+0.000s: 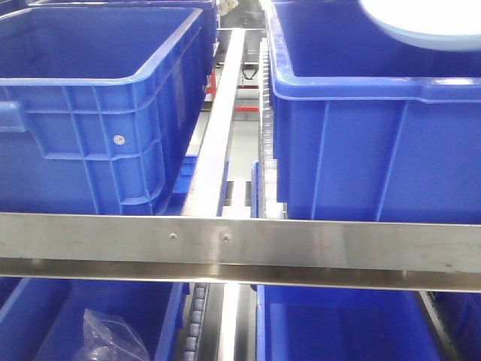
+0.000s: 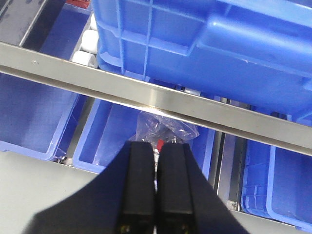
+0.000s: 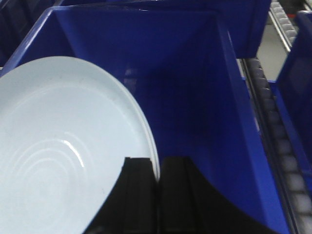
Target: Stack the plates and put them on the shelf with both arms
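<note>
Evidently we clenched the right gripper (image 3: 158, 195) on the plate's (image 3: 58, 146) rim to lower it into the crate (image 3: 219, 122); our left gripper (image 2: 156, 195) sat shut, empty.

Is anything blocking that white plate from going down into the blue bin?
Nothing visible. The right end effector grips the plate by its rim, above the blue crate, whose visible interior looks empty.

There are four blue crates: two up high, left (image 1: 98, 113) and right (image 1: 376, 143), and two down low, left (image 1: 83, 316) and right (image 1: 338, 327). One plate (image 1: 421, 22) shows. One shelf bar (image 1: 240, 244). One plastic bag (image 1: 113, 335).
</note>
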Tool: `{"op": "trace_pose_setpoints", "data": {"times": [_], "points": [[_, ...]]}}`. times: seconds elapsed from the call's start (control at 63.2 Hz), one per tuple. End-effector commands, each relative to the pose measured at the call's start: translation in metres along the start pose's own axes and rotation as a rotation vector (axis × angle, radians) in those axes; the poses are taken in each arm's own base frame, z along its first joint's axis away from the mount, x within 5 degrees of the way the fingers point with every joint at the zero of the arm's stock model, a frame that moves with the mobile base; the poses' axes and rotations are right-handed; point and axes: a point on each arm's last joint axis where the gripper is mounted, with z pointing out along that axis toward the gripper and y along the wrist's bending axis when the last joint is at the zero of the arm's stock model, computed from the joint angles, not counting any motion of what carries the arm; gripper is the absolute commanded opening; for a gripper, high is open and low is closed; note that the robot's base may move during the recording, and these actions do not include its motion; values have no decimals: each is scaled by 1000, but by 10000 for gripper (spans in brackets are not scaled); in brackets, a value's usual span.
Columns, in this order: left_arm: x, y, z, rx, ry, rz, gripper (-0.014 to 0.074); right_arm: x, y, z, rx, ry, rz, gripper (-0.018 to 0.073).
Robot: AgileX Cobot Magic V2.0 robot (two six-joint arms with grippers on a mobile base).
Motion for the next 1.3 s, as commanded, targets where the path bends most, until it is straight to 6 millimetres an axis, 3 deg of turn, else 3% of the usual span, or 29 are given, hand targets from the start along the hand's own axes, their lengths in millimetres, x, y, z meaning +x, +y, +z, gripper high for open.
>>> {"op": "trace_pose_setpoints", "data": {"times": [0.0, 0.047, 0.127, 0.19, 0.269, 0.412, 0.554, 0.665, 0.76, 0.839, 0.902, 0.95, 1.045, 1.14, 1.282], "points": [[-15, -3, -4, 27, -96, -9, 95, -38, 5, 23, -30, -142, -14, 41], [-15, -3, -4, 27, -96, -9, 95, -44, 7, 41, -29, -131, -14, 88], [-15, -3, -4, 27, -96, -9, 96, -51, 8, 67, -29, -121, -14, 272], [-15, -3, -4, 27, -96, -9, 95, -57, 9, 74, -30, -134, -14, 465], [-15, -3, -4, 27, -96, -9, 96, -60, 10, 72, -39, -167, -14, 580], [-15, -3, -4, 27, -96, -9, 95, -62, 8, 49, -36, -186, -13, 585], [-15, -3, -4, 27, -96, -9, 96, -49, 5, 5, -29, -189, -12, 585], [-15, -3, -4, 27, -96, -9, 95, -19, 1, -38, -31, -203, -11, 484], [-15, -3, -4, 27, -96, -9, 95, 13, -2, -75, -33, -229, -11, 263], [-15, -3, -4, 27, -96, -9, 95, 46, -5, -100, -34, -243, -10, 14], [-15, -3, -4, 27, -96, -9, 95, 73, -7, -114, -33, -252, -10, 49], [-15, -3, -4, 27, -96, -9, 95, 93, -9, -120, -30, -249, -9, 26], [-15, -3, -4, 27, -96, -9, 95, 119, -11, -130, -31, -272, -9, 20], [-15, -3, -4, 27, -96, -9, 95, 130, -11, -132, -34, -282, -9, 20], [-15, -3, -4, 27, -96, -9, 95, 129, -10, -134, -42, -315, -9, 20]]}}
